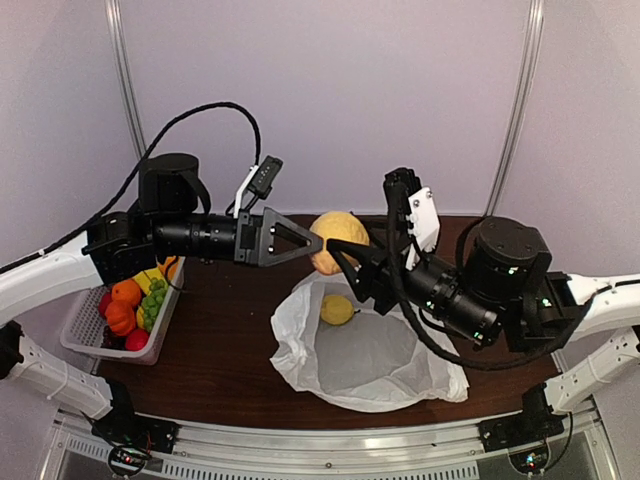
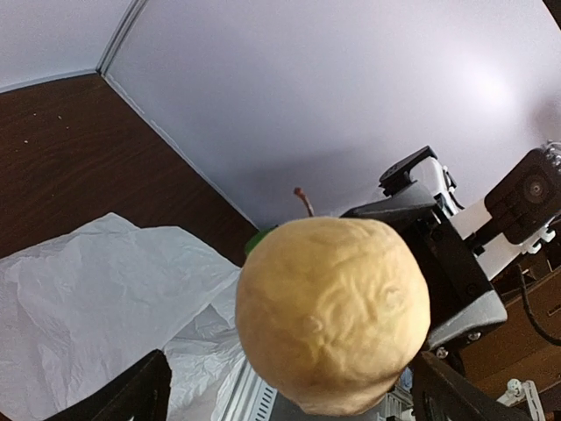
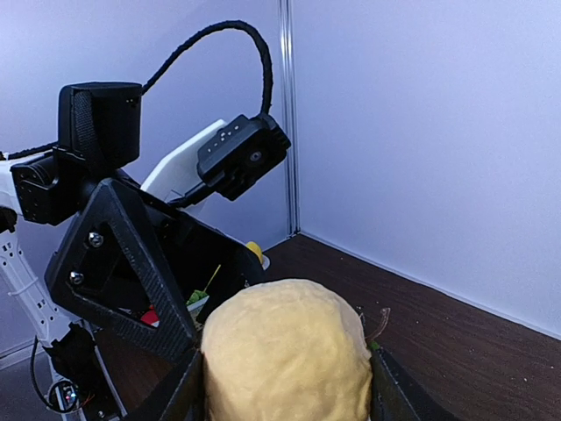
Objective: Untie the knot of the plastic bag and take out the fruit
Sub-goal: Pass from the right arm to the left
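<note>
A round yellow-orange fruit (image 1: 338, 240) hangs in the air above the table, and my right gripper (image 1: 352, 258) is shut on it from the right. In the right wrist view its fingers press both sides of the fruit (image 3: 285, 351). My left gripper (image 1: 318, 238) stands open around the fruit's other side, its fingers (image 2: 131, 390) clear of the fruit (image 2: 333, 307). The white plastic bag (image 1: 365, 360) lies open and flattened below, with a lemon (image 1: 337, 309) at its mouth. No knot is in view.
A white slatted basket (image 1: 80, 335) at the table's left edge holds an orange fruit (image 1: 125, 292), green grapes (image 1: 153, 300) and red apples (image 1: 137, 340). The back wall stands close behind the arms.
</note>
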Controlling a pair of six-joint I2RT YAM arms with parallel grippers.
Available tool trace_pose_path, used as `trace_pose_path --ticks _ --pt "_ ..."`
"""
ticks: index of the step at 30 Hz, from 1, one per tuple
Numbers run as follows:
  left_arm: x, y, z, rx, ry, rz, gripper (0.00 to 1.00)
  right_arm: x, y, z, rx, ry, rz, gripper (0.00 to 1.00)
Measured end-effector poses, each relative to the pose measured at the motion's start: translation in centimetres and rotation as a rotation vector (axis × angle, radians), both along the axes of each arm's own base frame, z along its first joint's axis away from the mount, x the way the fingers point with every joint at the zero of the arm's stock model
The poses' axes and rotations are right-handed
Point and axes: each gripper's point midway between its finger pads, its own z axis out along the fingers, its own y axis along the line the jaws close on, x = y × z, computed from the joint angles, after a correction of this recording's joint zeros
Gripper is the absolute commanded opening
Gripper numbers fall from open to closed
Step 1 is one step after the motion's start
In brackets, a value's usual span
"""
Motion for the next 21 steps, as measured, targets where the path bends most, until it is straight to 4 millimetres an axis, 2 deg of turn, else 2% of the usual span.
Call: trace_pose_path --ticks 8,17,21 --pt "-0.9 -0.7 1.5 -0.101 0.021 -0.060 0.97 -0.3 1.5 -0.2 -0.024 -0.017 0.035 0.57" --pt "-1.1 -0.9 1.2 -0.129 0.045 -0.074 0.97 -0.9 2.3 -0.5 -0.054 -0.041 0.070 0.58" --pt "-1.2 -1.0 1.2 -0.137 0.049 -0.074 0.90 -1.2 2.9 -0.4 -0.068 -0.053 0.079 0.58"
